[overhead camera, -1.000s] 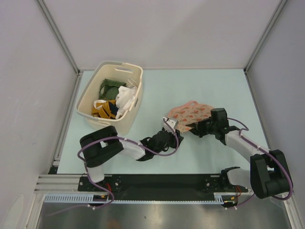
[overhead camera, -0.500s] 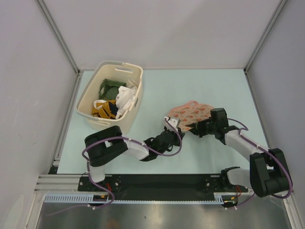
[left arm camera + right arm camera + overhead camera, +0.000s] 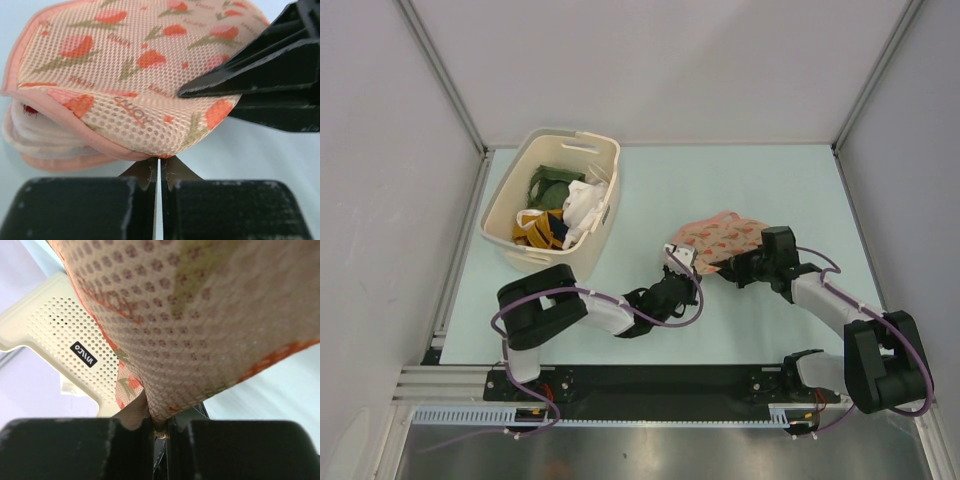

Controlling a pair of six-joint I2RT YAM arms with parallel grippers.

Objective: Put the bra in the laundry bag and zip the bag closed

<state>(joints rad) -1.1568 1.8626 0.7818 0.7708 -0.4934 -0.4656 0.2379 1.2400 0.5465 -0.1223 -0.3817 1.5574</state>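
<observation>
**zipnoob:** How would you close this? The laundry bag (image 3: 720, 236) sits mid-table, right of the basket (image 3: 565, 262), with both arms on it.

**meshfan:** Get the bag taut first. The right gripper (image 3: 158, 426) is pressed together on the mesh at the near-right edge, so I'd use that as the anchor. The left gripper (image 3: 159, 166) pinches the pink edging at the near-left corner. I'd drag it along the seam, low and slow. The mouth gapes on the left, so tuck before pulling.

**zipnoob:** Is the bra in there?

**meshfan:** Looks like it. Only a red sliver of the bra (image 3: 30, 108) shows inside the opening, above some pale padding. Can't tell if the left fingers have the zip pull or just edging, and the teeth are hidden.
</observation>
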